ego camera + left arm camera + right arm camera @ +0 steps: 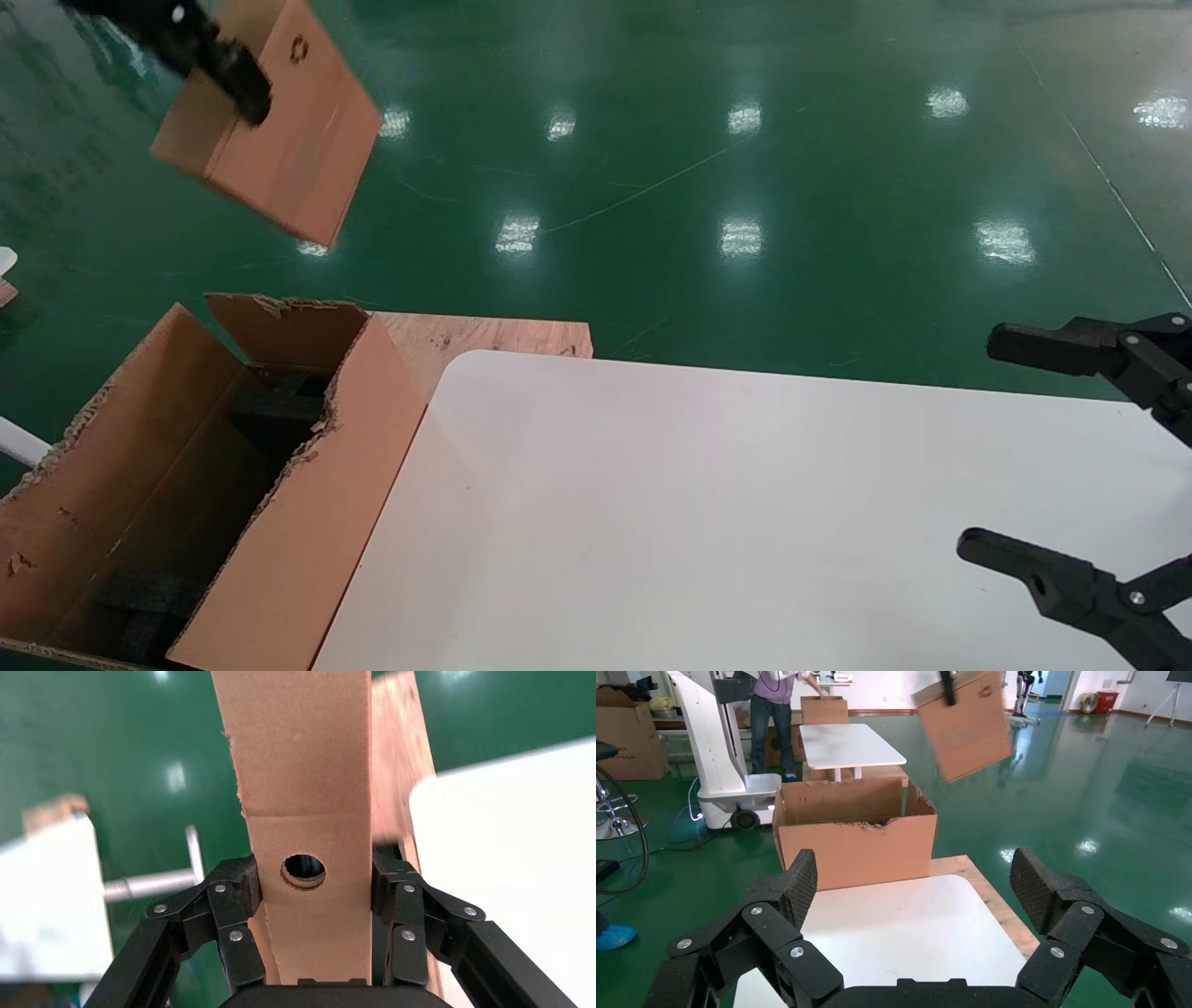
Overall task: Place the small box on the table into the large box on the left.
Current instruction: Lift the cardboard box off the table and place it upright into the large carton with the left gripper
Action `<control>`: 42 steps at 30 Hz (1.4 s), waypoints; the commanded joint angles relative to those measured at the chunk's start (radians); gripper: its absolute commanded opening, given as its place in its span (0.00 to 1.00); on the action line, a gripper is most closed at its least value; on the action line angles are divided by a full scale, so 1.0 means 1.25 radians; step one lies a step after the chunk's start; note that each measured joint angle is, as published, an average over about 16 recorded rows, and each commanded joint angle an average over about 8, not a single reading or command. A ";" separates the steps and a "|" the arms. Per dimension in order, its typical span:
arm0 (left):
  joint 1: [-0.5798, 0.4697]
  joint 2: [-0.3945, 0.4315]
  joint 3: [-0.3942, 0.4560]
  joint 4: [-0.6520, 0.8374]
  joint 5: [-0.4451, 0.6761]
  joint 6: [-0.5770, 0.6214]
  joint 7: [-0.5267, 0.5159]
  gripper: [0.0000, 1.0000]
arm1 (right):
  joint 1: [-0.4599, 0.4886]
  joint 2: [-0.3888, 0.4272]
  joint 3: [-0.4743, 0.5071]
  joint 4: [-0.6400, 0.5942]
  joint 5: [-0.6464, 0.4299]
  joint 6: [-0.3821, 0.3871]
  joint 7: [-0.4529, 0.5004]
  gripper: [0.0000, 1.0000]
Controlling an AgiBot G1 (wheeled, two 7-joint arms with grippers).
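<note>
My left gripper (244,98) is shut on the small box (279,140), a brown cuboid with a round hole, and holds it tilted in the air beyond the large box (307,503). In the left wrist view both fingers press the sides of the small box (309,797) beside the hole, so the left gripper (314,874) grips it firmly. The large box (856,850) stands open with torn edges and black foam inside, against the left edge of the white table (745,513). My right gripper (987,447) hangs open over the table's right side, holding nothing.
A plywood board (484,335) sticks out under the table's far left corner. Green floor lies beyond. In the right wrist view a white robot base (729,776), a person (768,713) and another white table (849,745) stand behind the large box.
</note>
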 commanded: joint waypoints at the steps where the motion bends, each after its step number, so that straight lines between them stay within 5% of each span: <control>1: -0.001 -0.005 0.006 0.006 0.004 0.040 -0.012 0.00 | 0.000 0.000 0.000 0.000 0.000 0.000 0.000 1.00; 12: -0.069 -0.102 0.087 -0.103 -0.027 0.104 -0.078 0.00 | 0.000 0.000 0.000 0.000 0.000 0.000 0.000 1.00; 24: -0.181 -0.255 0.324 -0.533 -0.201 0.084 -0.318 0.00 | 0.000 0.000 0.000 0.000 0.000 0.000 0.000 1.00; 42: -0.115 -0.354 0.445 -0.703 -0.076 -0.012 -0.416 0.00 | 0.000 0.000 0.000 0.000 0.000 0.000 0.000 1.00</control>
